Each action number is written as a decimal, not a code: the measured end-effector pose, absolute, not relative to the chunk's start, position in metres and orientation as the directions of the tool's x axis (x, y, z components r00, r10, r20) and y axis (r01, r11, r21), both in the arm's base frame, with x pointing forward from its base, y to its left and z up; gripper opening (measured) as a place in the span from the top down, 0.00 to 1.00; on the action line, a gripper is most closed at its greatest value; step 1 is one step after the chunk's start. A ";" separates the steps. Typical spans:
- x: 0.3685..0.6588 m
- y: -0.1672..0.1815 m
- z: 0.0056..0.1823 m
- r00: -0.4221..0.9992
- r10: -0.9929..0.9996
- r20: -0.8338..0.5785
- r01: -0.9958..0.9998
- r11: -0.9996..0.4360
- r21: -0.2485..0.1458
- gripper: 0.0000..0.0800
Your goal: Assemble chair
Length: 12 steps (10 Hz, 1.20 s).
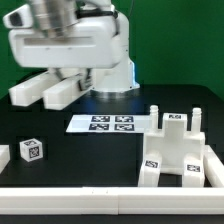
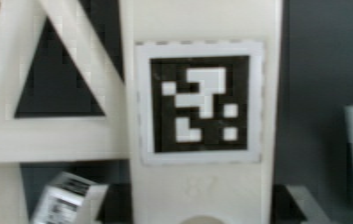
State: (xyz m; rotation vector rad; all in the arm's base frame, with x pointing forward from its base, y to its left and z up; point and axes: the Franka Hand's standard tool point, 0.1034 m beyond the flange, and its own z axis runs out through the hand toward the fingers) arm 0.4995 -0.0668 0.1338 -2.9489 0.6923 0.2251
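Claw (image 1: 62, 78) hangs under the arm over the far left part of the table (image 1: 90, 160) in the exterior view; its fingers are closed on a white chair part; two long white bars (image 1: 30, 92) of that part jut out just beside it toward the exterior view's left; the stepped chair block (image 1: 178, 150) stands at the table's front corner on the exterior view's right, well apart from the claw; a small tagged cube (image 1: 32, 151) sits near the front edge on the exterior view's left, nearer that edge than the claw; the marker board (image 1: 112, 123) lies flat mid-table, between claw and block.

In the wrist view the fingers show at the bottom, one on each side; a white upright bar (image 2: 199, 40) fills the middle, very close, with a black-and-white tag (image 2: 199, 100) on its face; a slanted white strut (image 2: 48, 60) runs beside it; a small tagged piece (image 2: 66, 197) lies blurred beyond.
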 end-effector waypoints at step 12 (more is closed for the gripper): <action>0.537 0.023 0.157 0.904 -0.382 -0.191 -0.386 -0.922 0.015 0.64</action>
